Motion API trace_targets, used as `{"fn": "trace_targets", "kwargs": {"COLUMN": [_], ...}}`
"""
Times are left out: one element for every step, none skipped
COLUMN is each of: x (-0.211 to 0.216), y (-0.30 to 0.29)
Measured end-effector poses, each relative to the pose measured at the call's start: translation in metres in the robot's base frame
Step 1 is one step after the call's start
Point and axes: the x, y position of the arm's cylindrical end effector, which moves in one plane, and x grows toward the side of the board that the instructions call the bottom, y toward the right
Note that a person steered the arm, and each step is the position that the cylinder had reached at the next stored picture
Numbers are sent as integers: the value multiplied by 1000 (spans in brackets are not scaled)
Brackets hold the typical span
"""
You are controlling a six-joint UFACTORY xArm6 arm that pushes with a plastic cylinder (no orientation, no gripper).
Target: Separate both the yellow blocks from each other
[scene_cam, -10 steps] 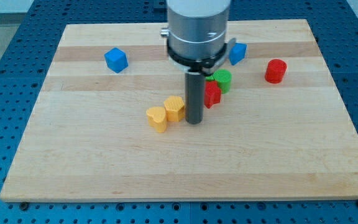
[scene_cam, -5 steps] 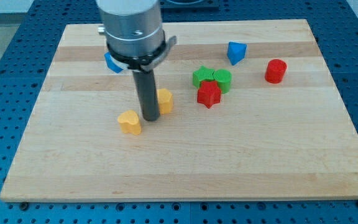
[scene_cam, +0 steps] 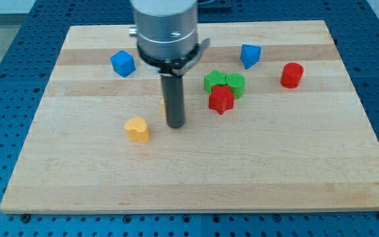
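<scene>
A yellow heart-shaped block (scene_cam: 137, 129) lies left of the board's middle. The other yellow block (scene_cam: 164, 103) is almost wholly hidden behind my rod; only a thin sliver shows at the rod's left edge. My tip (scene_cam: 176, 124) rests on the board to the right of the heart block, with a clear gap between them. The tip stands in front of the hidden yellow block. The two yellow blocks lie apart, not touching.
A blue cube (scene_cam: 122, 63) sits at the upper left and a blue block (scene_cam: 249, 55) at the upper right. A green star (scene_cam: 213, 81), a green cylinder (scene_cam: 235, 84) and a red star (scene_cam: 221, 99) cluster right of the rod. A red cylinder (scene_cam: 292, 75) stands further right.
The tip swept left between the touching yellow blocks and pushed the heart block to the lower left. It has since moved back right and now covers the other yellow block.
</scene>
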Motion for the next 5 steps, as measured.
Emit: {"fn": "trace_targets", "kwargs": {"x": [-9,-35,-13,-6,-2], "y": [-43,-50,-49,-49,-47]}}
